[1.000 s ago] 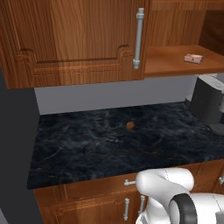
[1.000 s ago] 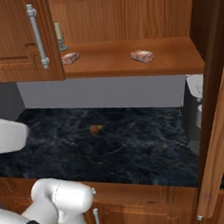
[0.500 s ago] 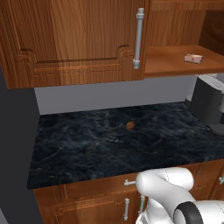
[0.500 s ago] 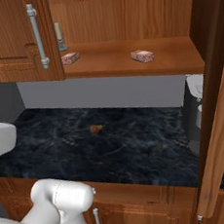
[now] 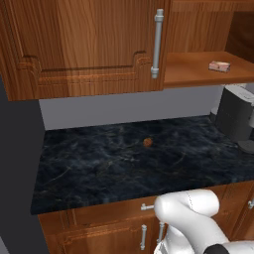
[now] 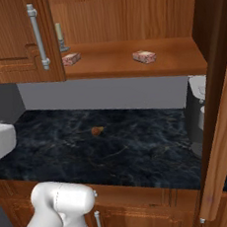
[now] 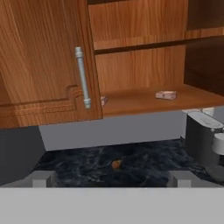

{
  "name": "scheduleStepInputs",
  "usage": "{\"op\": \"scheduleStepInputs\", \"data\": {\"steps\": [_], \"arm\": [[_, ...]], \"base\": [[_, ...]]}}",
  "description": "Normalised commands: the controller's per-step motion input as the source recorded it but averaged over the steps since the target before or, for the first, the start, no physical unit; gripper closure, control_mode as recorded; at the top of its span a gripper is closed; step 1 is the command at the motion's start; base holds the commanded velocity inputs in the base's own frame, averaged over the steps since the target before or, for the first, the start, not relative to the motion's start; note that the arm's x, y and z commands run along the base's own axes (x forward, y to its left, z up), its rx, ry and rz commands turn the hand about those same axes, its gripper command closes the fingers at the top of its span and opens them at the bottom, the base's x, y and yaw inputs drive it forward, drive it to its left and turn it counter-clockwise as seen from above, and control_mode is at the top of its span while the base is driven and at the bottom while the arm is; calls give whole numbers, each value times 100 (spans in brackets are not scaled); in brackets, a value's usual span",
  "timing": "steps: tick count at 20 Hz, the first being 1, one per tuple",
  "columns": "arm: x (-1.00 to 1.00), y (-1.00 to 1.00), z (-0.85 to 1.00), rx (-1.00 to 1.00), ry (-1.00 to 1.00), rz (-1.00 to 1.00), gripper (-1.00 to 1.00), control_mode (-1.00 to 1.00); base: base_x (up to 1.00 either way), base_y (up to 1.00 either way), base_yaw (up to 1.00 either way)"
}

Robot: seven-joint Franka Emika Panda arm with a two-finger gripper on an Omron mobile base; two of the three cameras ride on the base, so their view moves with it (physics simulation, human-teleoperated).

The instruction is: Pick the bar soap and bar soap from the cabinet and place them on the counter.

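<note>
Two pinkish-beige bars lie on the open shelf of the reddish-brown cabinet (image 6: 179,59). One bar soap (image 6: 144,56) (image 7: 166,95) (image 5: 219,66) sits mid-shelf. The other bar soap (image 6: 71,59) (image 7: 104,100) lies further left, half hidden behind the shut door in the hand view. Below runs the black marble counter (image 6: 139,152) (image 5: 99,168). My gripper (image 7: 110,180) hangs well back from the cabinet, facing it, fingertips (image 7: 41,178) wide apart and nothing between them: open.
The left cabinet door (image 5: 89,44) is shut, with a silver handle (image 5: 158,44); the right door (image 6: 223,99) swings out open. A pale candle (image 6: 60,36) stands beside the left soap. A small brown lump (image 6: 96,131) lies on the counter; a grey coffee machine (image 6: 199,111) stands at its right.
A white part of my arm at the left edge of the right base view has drawn back slightly leftwards. The soaps and the jaws are unchanged.
</note>
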Motion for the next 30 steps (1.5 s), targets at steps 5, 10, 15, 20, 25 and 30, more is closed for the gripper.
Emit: {"op": "scheduleStepInputs", "data": {"steps": [5,10,15,20,25,30], "arm": [[8,9,3,-8,-12,0,-100,-100],[32,30,10,-11,-4,0,-100,-100],[21,24,14,-3,-6,0,-100,-100],[-4,1,14,0,-30,0,-100,-100],[-5,-1,3,6,-29,5,-100,-100],[3,0,0,5,-16,6,-100,-100]], "base": [[0,0,0],[0,0,0],[0,0,0],[0,0,0],[0,0,0],[0,0,0]]}}
